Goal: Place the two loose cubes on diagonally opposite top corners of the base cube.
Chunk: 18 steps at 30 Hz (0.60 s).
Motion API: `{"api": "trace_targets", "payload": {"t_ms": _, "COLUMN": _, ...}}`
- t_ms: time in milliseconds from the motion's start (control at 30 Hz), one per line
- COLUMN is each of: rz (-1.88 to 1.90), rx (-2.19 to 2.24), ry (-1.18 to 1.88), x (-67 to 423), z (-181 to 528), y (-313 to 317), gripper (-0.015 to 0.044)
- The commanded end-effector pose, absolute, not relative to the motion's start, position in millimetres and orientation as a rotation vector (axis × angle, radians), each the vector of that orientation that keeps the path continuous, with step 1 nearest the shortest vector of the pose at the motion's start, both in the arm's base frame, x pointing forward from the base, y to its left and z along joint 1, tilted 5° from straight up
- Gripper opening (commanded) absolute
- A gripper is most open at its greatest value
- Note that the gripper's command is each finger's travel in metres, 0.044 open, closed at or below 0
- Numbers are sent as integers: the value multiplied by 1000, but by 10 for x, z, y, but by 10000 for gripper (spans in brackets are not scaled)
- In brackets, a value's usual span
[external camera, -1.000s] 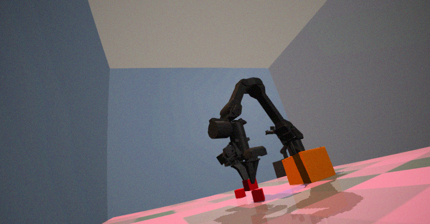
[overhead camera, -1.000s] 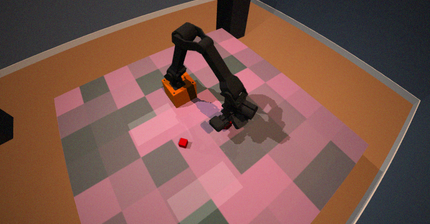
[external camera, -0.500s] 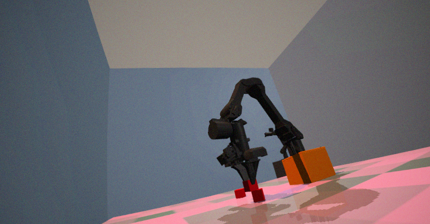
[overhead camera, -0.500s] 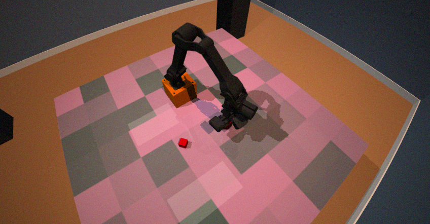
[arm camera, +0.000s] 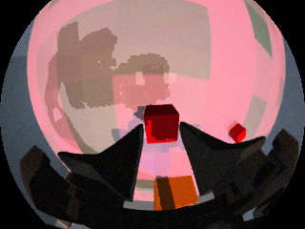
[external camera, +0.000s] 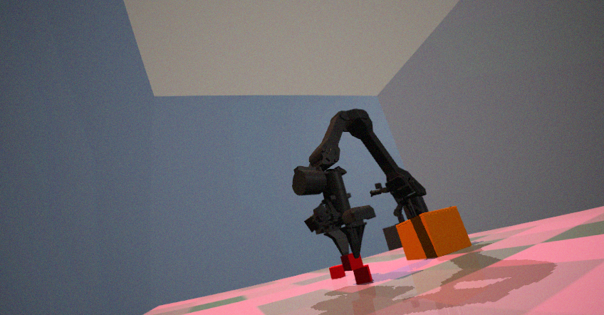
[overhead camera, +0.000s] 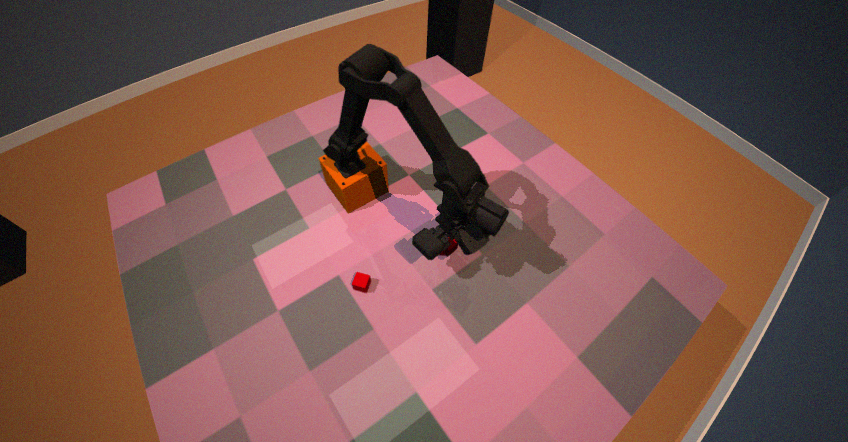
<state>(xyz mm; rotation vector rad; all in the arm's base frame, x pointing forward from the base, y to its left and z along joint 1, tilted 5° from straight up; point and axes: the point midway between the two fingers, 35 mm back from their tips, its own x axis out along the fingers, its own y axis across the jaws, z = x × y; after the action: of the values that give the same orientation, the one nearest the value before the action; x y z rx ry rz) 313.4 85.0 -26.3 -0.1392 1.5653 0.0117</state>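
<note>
Checkered pink-and-grey flooring [overhead camera: 535, 348] carries an orange block [overhead camera: 355, 179] that mounts the arm. Out in front of that block the gripper [external camera: 350, 256] points down, jaws slightly apart on either side of a red cube [arm camera: 160, 122] without squeezing it. I judge this the release of the first cube. Next: lift straight up without nudging it, then fetch the other cube [overhead camera: 360, 281], which lies further from the block.

Red cubes [overhead camera: 360, 281], orange block [overhead camera: 355, 183], pink-and-grey chequered mat [overhead camera: 333, 318].
</note>
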Motion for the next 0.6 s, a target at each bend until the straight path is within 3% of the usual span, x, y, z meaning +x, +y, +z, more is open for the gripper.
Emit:
{"api": "trace_targets", "payload": {"t_ms": 0, "rz": 12, "rx": -138, "ry": 1561, "x": 3144, "z": -183, "y": 860, "gripper": 205}}
{"api": "trace_targets", "payload": {"t_ms": 567, "rz": 12, "rx": -137, "ry": 1561, "x": 3143, "z": 18, "y": 875, "gripper": 205}}
